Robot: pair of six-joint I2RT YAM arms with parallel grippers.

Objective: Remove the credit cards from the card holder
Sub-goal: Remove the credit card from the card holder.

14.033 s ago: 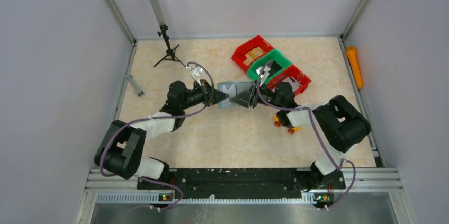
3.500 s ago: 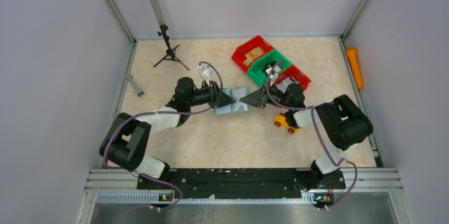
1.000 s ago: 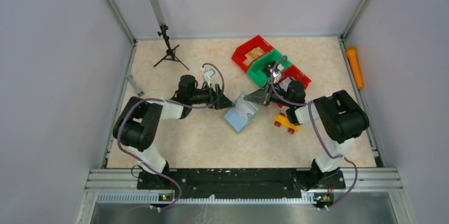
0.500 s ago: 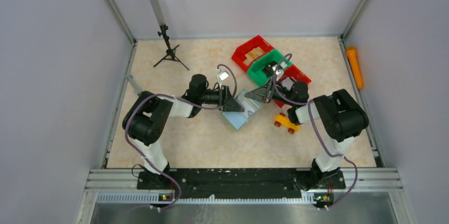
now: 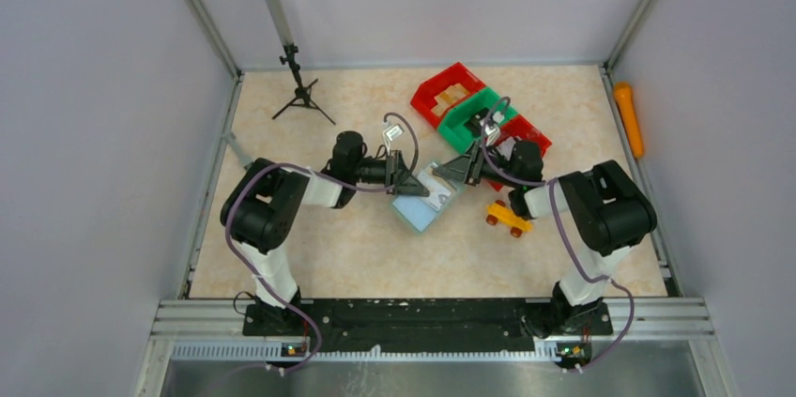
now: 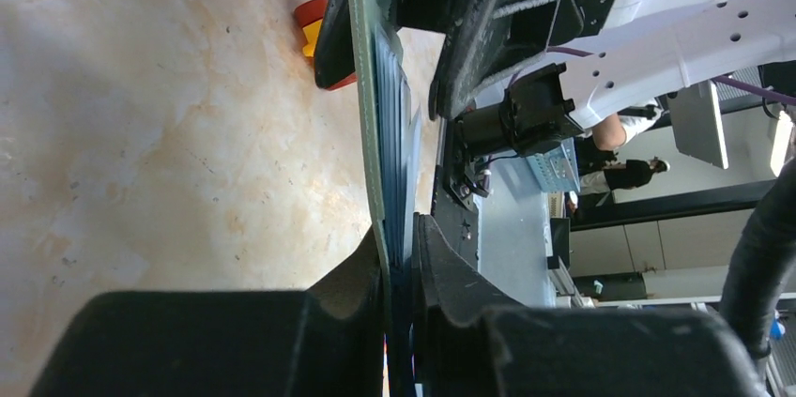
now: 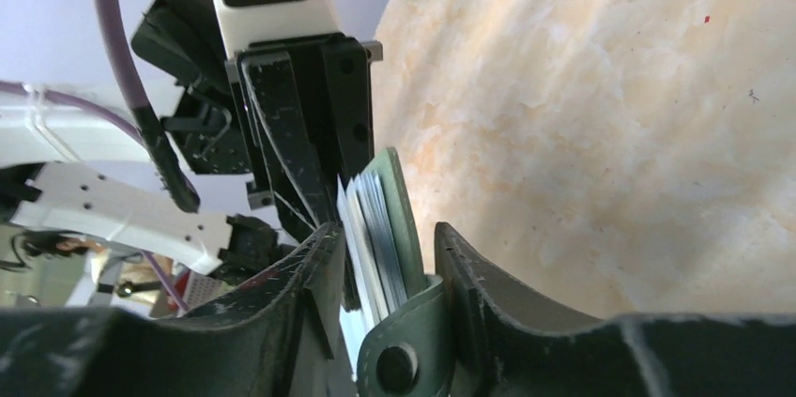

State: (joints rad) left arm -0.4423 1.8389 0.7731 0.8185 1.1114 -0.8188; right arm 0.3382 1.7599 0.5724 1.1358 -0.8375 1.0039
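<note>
Card holder (image 5: pixel 424 206) is near the middle of the worktop (image 5: pixel 375 266), between the two claws, and it has just changed hands. A second ago the right gripper (image 5: pixel 451 175) pinched it and the left gripper (image 5: pixel 422 189) stood wide beside it. Now the left claw is closed on the holder's edge; in its wrist view both fingers press flat on the grey-green flap and the dark layers behind it. The right claw has loosened: its jaws stand apart on both sides of the holder, with the snap tab low between them, and I judge it does not grip any more. I cannot tell if a corner of the holder rests on the worktop.

For the task, I think this lets the right claw take a new grip and keep the holder steady while the left one lets go.

The credit cards (image 7: pixel 361 219) are still inside; I see only their thin whitish and blue edges stacked between the flaps. Toward the far right corner stand a red bin (image 5: pixel 447 89), a green bin (image 5: pixel 474 115) and another red bin (image 5: pixel 528 139). Something tan shows in the first; the others are mostly hidden by the right arm.
</note>
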